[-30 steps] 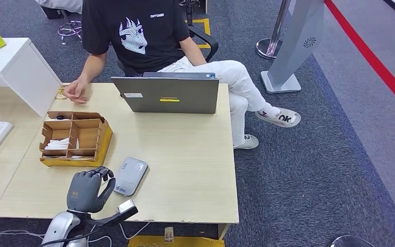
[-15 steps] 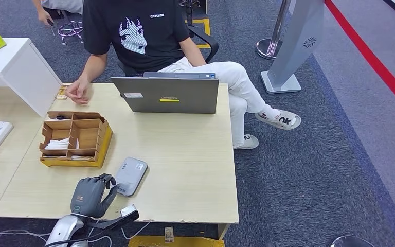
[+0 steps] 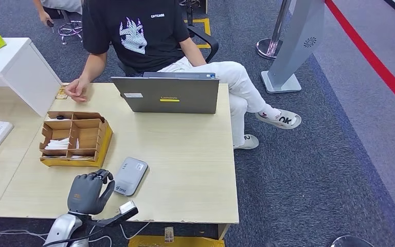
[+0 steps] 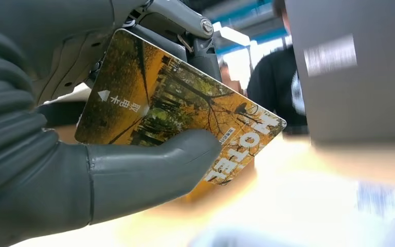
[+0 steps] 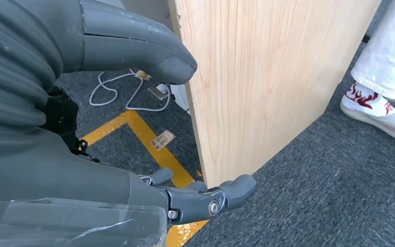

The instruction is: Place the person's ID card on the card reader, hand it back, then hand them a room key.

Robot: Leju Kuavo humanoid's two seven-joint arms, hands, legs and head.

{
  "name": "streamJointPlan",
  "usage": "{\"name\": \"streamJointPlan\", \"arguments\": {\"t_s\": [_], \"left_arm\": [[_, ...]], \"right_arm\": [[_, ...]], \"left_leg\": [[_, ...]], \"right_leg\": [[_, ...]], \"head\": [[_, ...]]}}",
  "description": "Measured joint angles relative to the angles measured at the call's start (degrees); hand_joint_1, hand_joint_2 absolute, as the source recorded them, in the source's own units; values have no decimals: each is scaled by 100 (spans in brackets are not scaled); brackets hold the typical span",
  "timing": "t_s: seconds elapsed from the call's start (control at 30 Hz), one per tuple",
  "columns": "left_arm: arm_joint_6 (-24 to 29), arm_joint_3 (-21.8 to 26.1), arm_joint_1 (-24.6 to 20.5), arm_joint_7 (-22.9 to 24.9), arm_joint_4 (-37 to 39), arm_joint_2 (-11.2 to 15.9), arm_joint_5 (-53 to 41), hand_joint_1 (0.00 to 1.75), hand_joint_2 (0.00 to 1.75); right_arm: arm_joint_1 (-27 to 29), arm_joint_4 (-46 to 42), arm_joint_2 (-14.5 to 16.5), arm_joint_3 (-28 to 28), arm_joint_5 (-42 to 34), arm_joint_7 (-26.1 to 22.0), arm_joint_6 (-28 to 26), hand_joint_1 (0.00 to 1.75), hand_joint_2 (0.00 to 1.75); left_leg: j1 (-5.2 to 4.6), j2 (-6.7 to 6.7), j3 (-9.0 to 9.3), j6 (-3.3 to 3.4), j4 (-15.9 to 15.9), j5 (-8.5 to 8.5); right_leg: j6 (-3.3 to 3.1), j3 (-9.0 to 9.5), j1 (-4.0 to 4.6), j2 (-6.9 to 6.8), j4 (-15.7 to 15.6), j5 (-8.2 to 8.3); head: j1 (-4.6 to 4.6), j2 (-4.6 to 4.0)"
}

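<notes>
— What do the left hand's fingers (image 4: 133, 170) have?

— A card (image 4: 185, 110), pinched between the thumb and the darker fingers behind it. It reads "MOTEL" over an autumn-tree picture, so I judge it a room key, not the ID. In the head view the left hand (image 3: 86, 191) hangs over the near edge of the desk (image 3: 185, 170), just beside the grey card reader (image 3: 130, 175).

— And the right hand?

— The right hand (image 5: 133, 128) hangs below desk level beside the desk's side panel, thumb and fingers apart, holding nothing.

— Where must the card go?

— To the person (image 3: 144, 36) seated across the desk behind the laptop (image 3: 167, 95). Their hand (image 3: 76, 90) rests on the far left corner, with a small card-like thing just beside it; I cannot tell what it is. The cardboard tray (image 3: 74, 138), with white slips in its compartments, sits between the left hand and that corner.

— What could go wrong?

— The thumb covers only a lower part of the card, so a quick swing could let it slip. A low reach could catch the tray's wall, and the laptop lid could block a straight pass.
</notes>
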Motion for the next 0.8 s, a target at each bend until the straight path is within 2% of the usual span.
{"name": "streamJointPlan", "arguments": {"t_s": [0.23, 0.37, 0.6, 0.8], "left_arm": [[107, 145, -198, -108, -467, 134, 91, 175, 175], [125, 360, -502, -121, -498, 317, 200, 175, 175], [159, 976, -1184, -261, -277, 681, 321, 175, 175], [310, 1221, -1417, -284, 103, 774, 195, 171, 175]], "right_arm": [[-7, 0, 0, 56, -2, 32, -16, 0, 175], [-33, 0, 0, 126, -2, 72, -25, 0, 175], [-90, 2, 0, 219, -32, 119, -82, 0, 175], [-118, 2, 2, 293, -42, 134, -85, 0, 175]], "left_leg": [[1, -1, 1, 0, 0, 1], [4, -1, 0, -2, 0, 7], [8, -1, 0, -5, -1, 12], [7, -2, -1, -5, -1, 11]], "right_leg": [[0, 1, 1, -1, 1, 0], [-3, 0, 5, -1, 3, 2], [-6, 1, 9, -1, 5, 4], [-6, 1, 9, -2, 4, 4]], "head": [[1, 0], [0, 0], [1, 0], [1, 0]]}}
